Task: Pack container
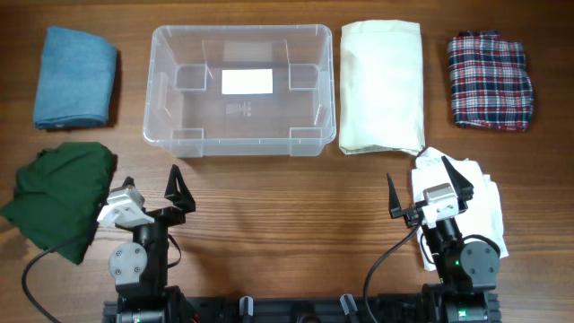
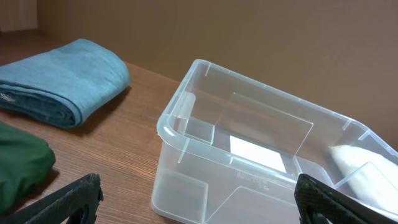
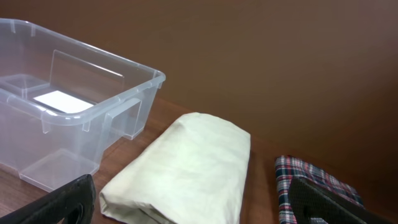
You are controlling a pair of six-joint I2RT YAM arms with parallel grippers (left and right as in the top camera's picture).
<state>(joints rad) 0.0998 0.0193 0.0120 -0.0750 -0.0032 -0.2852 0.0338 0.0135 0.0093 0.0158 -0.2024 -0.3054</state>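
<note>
The clear plastic container (image 1: 309, 90) stands empty at the table's back middle, a white label on its bottom; it also shows in the left wrist view (image 2: 186, 149) and the right wrist view (image 3: 134, 93). Folded cloths lie around it: blue (image 1: 74, 76) and dark green (image 1: 58, 197) on the left, cream (image 1: 381, 85), plaid (image 1: 489, 81) and white (image 1: 480, 202) on the right. My left gripper (image 1: 152, 187) is open and empty near the front, beside the green cloth. My right gripper (image 1: 429, 184) is open and empty above the white cloth.
The blue cloth (image 2: 62, 81) and green cloth (image 2: 18, 168) show in the left wrist view. The cream cloth (image 3: 186, 168) and plaid cloth (image 3: 311, 180) show in the right wrist view. Bare wood table (image 1: 287, 215) lies between the arms.
</note>
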